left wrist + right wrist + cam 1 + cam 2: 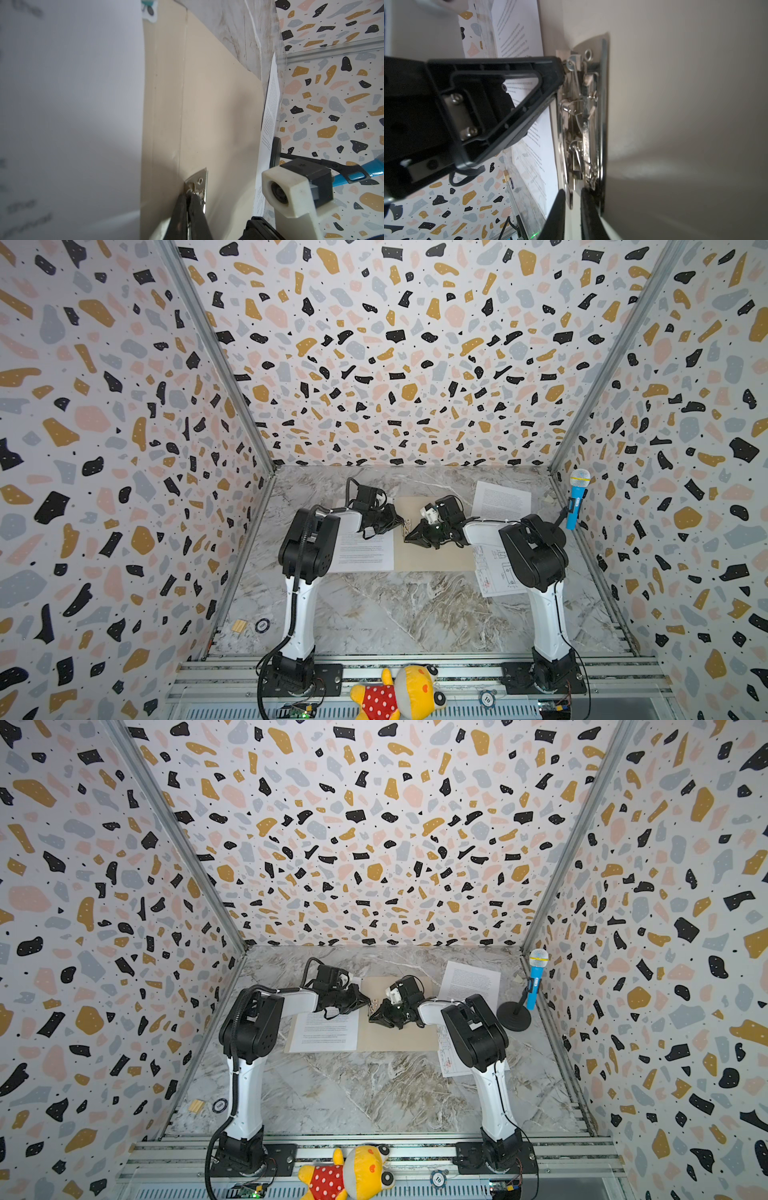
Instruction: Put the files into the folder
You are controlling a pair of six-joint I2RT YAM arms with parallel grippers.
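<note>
The beige folder [436, 560] [399, 1040] lies open on the marble table. A printed text sheet [365, 551] [328, 1031] rests on its left half. At the spine sits the metal clip [407, 526] [200, 182] [583, 116]. My left gripper [402, 522] [189, 196] is shut, pinching a small metal part at one end of the clip. My right gripper [408, 536] [572, 197] is at the other end, its jaws narrowly apart around a metal tongue. A second text sheet [500, 502] lies at the back right. A sheet with drawings [494, 572] lies partly under the right arm.
A blue microphone [577, 497] [536, 977] on a black stand is by the right wall. A wooden block [239, 625] and a poker chip [262, 625] lie at the front left. A yellow plush toy [399, 693] lies on the front rail.
</note>
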